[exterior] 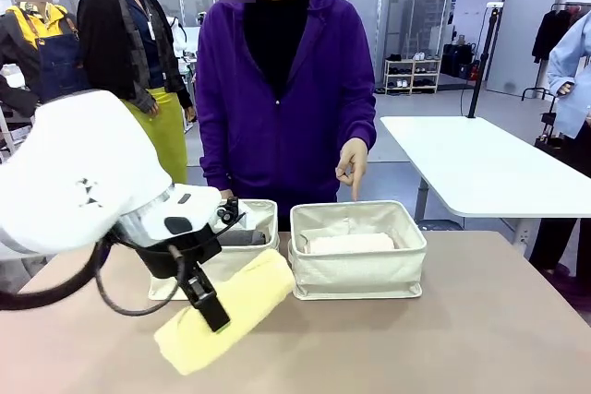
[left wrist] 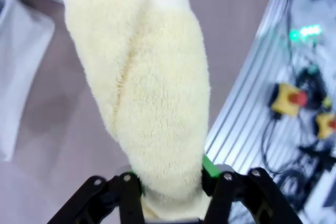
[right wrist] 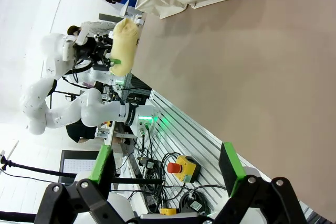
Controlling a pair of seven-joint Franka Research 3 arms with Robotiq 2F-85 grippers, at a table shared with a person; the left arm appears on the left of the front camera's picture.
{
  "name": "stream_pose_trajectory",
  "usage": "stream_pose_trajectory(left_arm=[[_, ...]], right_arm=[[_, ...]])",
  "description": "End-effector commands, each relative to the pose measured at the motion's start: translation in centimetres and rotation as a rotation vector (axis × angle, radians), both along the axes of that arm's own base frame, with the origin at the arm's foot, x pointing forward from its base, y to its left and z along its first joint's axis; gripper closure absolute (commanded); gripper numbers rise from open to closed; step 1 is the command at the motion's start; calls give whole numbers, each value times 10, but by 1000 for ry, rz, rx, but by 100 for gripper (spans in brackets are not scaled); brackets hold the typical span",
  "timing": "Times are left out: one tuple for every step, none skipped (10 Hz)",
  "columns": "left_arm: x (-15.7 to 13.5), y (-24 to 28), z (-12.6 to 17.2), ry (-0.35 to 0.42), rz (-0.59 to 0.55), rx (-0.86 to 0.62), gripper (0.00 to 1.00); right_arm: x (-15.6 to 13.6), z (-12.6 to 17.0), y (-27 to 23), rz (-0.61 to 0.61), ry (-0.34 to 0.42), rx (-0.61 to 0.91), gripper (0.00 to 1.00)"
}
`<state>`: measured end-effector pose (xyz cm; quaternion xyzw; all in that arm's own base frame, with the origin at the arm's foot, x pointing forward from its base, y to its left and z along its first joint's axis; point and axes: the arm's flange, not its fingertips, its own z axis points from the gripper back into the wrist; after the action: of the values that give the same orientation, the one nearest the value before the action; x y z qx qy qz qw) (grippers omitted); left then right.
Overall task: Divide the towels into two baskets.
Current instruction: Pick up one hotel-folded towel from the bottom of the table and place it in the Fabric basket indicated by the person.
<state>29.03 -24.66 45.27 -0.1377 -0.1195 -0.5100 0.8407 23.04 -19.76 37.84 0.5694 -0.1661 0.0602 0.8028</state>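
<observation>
Table [exterior: 480, 339] held two baskets side by side: right basket [exterior: 358, 269] with a white towel [exterior: 351, 244], left basket [exterior: 254, 228] with what looked like a dark grey towel [exterior: 242, 238], partly hidden. Left gripper [exterior: 211, 306] was clamped on the pale yellow towel [exterior: 226, 311], lifted near the left basket. Right gripper [right wrist: 168, 169] stood wide, empty. Risk: held near one end, the roll could sag, unroll or catch the rim.

— What colours do you see?
— The towel [exterior: 226, 311] I hold is pale yellow; my left gripper [exterior: 211, 309] is black, my right gripper [right wrist: 167, 165] black with green pads [right wrist: 102, 162]. Both baskets [exterior: 360, 269] are cream canvas.
— And inside them?
— A white towel [exterior: 349, 244] in one, a dark grey towel [exterior: 242, 238] in the other. The table [exterior: 462, 339] is plain brown-beige.
</observation>
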Motion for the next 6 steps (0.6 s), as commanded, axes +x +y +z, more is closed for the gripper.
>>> stream_pose_trajectory(left_arm=[[-6, 9, 1, -49, -149, -41, 87], [-8, 12, 1, -55, -160, -53, 87], [-12, 17, 6, -52, -146, -82, 87], [-7, 0, 8, -37, -143, -18, 87], [-7, 0, 8, -37, -143, -18, 87], [-7, 0, 8, -37, -143, -18, 87]], right_arm=[[-2, 1, 4, -5, -18, 6, 0], [-2, 1, 4, -5, -18, 6, 0], [-2, 1, 4, -5, -18, 6, 0], [-2, 1, 4, -5, -18, 6, 0], [-2, 1, 4, -5, -18, 6, 0], [-2, 1, 4, -5, -18, 6, 0]])
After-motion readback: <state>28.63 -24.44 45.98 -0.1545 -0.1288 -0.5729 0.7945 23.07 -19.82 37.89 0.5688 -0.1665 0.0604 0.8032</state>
